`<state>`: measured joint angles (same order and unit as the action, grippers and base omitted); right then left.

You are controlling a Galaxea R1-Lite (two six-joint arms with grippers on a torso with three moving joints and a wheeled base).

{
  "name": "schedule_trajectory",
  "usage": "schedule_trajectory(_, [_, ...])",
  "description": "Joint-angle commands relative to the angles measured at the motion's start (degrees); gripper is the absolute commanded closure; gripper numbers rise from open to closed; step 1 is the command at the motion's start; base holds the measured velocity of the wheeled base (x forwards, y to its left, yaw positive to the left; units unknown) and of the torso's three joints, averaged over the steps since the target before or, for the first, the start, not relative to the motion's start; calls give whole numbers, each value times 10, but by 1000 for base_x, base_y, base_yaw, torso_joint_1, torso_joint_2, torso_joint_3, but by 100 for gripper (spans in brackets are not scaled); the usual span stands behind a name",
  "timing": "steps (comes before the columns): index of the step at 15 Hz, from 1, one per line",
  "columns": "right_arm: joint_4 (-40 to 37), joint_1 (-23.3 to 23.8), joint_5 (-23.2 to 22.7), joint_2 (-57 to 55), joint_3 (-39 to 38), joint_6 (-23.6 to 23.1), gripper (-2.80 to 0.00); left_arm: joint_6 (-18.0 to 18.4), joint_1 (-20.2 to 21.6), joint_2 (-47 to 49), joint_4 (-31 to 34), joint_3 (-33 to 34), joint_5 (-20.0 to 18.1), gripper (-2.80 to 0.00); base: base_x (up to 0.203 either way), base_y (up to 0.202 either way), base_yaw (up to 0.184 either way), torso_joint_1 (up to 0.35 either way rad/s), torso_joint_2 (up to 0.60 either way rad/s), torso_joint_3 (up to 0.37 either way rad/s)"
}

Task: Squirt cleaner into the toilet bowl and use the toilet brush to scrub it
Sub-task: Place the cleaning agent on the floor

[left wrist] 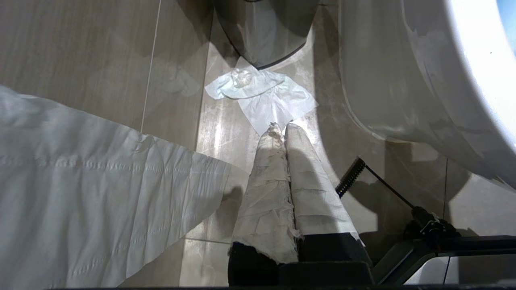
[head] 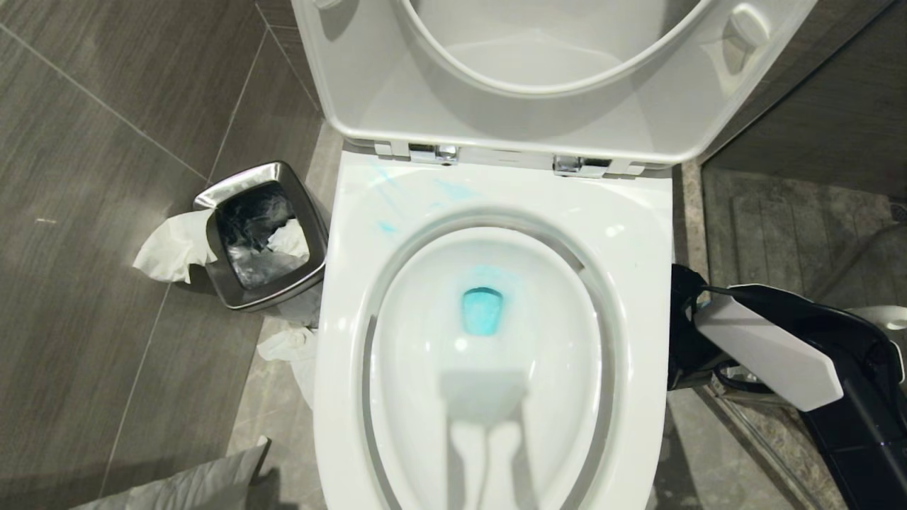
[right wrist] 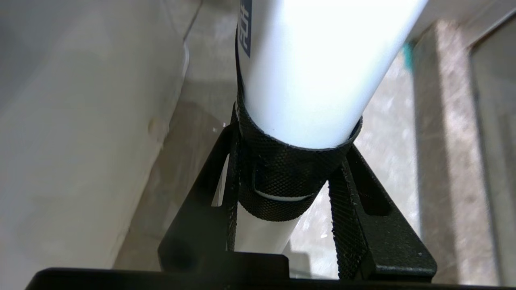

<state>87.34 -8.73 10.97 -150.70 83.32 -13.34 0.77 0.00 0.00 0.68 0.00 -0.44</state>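
Right gripper (right wrist: pixel 288 169) of mine is clamped on a fat white cylinder (right wrist: pixel 314 72). Both black fingers press against the knurled black sleeve (right wrist: pixel 282 193) around its lower part. It's got a dark label up the side, but I honestly can't tell whether it's the bottle. In the head view that arm sits low, just off the right side of the toilet bowl (head: pixel 638 234).

The cleaner (head: pixel 482 308) is already in there: a bright turquoise pool at the drain, plus faint blue smears on the back left of the rim. The lid (head: pixel 397 92) is up.

My left gripper (left wrist: pixel 282 127) hangs over the floor beside the outside of the toilet, its wrapped fingers pressed together, holding nothing. A crumpled tissue (left wrist: pixel 262 96) lies just beyond its tips. The steel waste bin (head: pixel 266 234) stands left of the toilet, paper spilling over its edge.
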Motion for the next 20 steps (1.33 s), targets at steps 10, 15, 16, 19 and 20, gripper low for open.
schedule_trajectory(10, [3, -1, -5, 12, 17, -2, 0, 1, 0, 1, 0, 1, 0, 0, 0, 0, 0, 0, 2, -46])
schedule_trajectory(15, [3, -1, -4, 20, -3, -2, 0, 2, 0, 1, 0, 1, 0, 0, 0, 0, 0, 0, 0, 0])
schedule_trajectory(16, [3, -1, -5, 25, -17, -1, 0, 2, 0, 1, 0, 1, -1, 0, 0, 0, 0, 0, 0, 0])
schedule_trajectory(19, [3, -1, -4, 28, -27, 1, 0, 3, 0, 1, 1, 1, -1, 0, 0, 0, 0, 0, 0, 0])
schedule_trajectory(20, [3, -1, -4, 28, -27, 1, 0, 3, 0, 1, 1, 1, -1, 0, 0, 0, 0, 0, 0, 0])
